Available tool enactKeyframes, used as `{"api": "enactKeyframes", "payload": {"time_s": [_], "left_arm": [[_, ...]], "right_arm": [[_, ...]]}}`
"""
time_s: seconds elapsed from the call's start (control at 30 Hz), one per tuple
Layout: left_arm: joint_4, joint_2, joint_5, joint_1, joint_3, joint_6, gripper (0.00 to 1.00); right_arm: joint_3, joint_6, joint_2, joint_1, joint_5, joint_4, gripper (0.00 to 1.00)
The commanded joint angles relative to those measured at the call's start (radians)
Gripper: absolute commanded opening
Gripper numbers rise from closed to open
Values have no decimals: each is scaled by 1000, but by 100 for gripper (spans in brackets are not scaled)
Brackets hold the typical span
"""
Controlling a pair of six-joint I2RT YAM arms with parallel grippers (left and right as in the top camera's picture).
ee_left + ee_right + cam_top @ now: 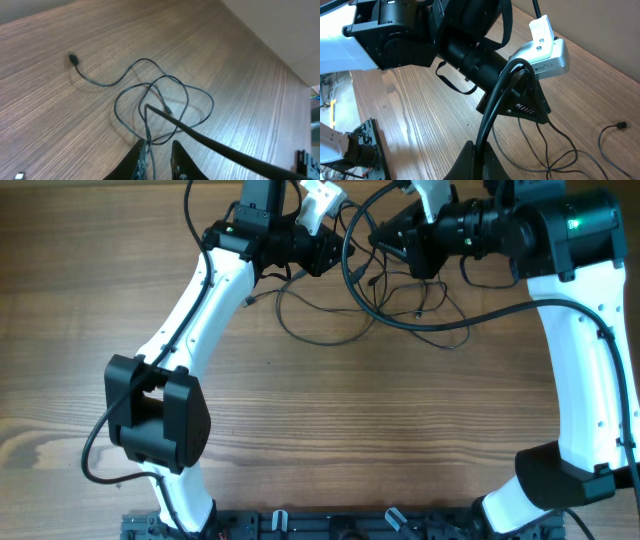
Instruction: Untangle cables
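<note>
Left hand [158, 146] is well above the cables [165, 102], its two fingers drawn close around one thin strand that runs up out of the gap. Honestly can't tell from the pictures whether that strand is actually pinched or just sitting between them. Right hand [479, 148] is closed tight. A black cable from the tangle rises from between its fingers.

The cables lie on the counter [330, 430] near its far edge, roughly midway along it, right under where the two arms meet. Progress-wise this looks like early days: the loops cross over each other in a loose tangle, and no cord is pulled out on its own yet. Only a couple of plug ends trail off free to the side, so pretty much all the separating is left to do.

As for views, overhead gives the whole spread of loops and both arms, fingertips included. Left wrist view is the only one showing the strand at the left fingers and the crossings clearly. Right wrist view is mostly filled by the left arm's wrist [470, 55] close by, plus a few strands and a plug [621, 125].
</note>
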Motion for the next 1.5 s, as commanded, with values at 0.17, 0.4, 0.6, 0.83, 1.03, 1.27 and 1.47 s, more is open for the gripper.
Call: {"api": "enactKeyframes", "payload": {"time_s": [0.17, 0.4, 0.6, 0.83, 1.03, 1.27, 1.47], "left_arm": [[-42, 6, -200, 11, 6, -2, 4], [-68, -6, -230, 87, 7, -37, 4], [-111, -61, -230, 158, 7, -36, 4], [-120, -182, -229, 209, 7, -32, 4], [-129, -234, -226, 212, 7, -32, 4], [-147, -253, -227, 212, 7, -33, 4], [-151, -284, -230, 225, 7, -56, 4]], "right_arm": [[10, 2, -38, -2, 0, -1, 4], [10, 6, -37, -2, 109, -2, 4], [10, 54, -35, -2, 313, 3, 4], [8, 111, 6, -2, 445, 5, 5], [8, 135, 101, -2, 500, 5, 4], [8, 154, 210, -2, 505, 32, 4], [8, 189, 267, -5, 538, 76, 4]]}}
